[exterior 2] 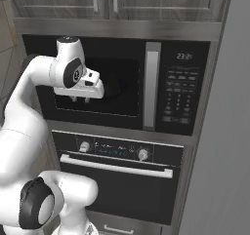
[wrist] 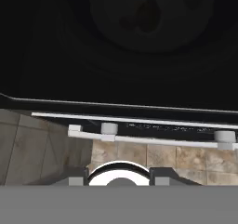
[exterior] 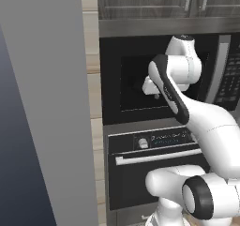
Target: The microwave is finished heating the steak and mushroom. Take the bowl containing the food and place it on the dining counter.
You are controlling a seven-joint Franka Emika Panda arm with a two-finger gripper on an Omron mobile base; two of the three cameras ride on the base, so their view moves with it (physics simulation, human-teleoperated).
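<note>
The microwave (exterior 2: 117, 85) is built into the wall, and its dark glass door is closed, with the silver handle (exterior 2: 152, 85) on the right. My gripper (exterior 2: 80, 100) hangs just in front of the door glass, left of centre, fingers pointing down. In the hand view the fingertips (wrist: 78, 179) stand apart with nothing between them. Behind the glass a dim round shape, the bowl (wrist: 109, 25), shows with a dark patch inside. I cannot make out the steak and mushroom. The dining counter is out of view.
The keypad panel (exterior 2: 181, 90) sits right of the handle. Below is the black oven (exterior 2: 122, 180) with knobs and a horizontal silver handle (exterior 2: 114, 166). Wood cabinets (exterior 2: 112, 2) are above. A tall grey panel (exterior: 51, 103) stands close on the left, another (exterior 2: 224, 131) on the right.
</note>
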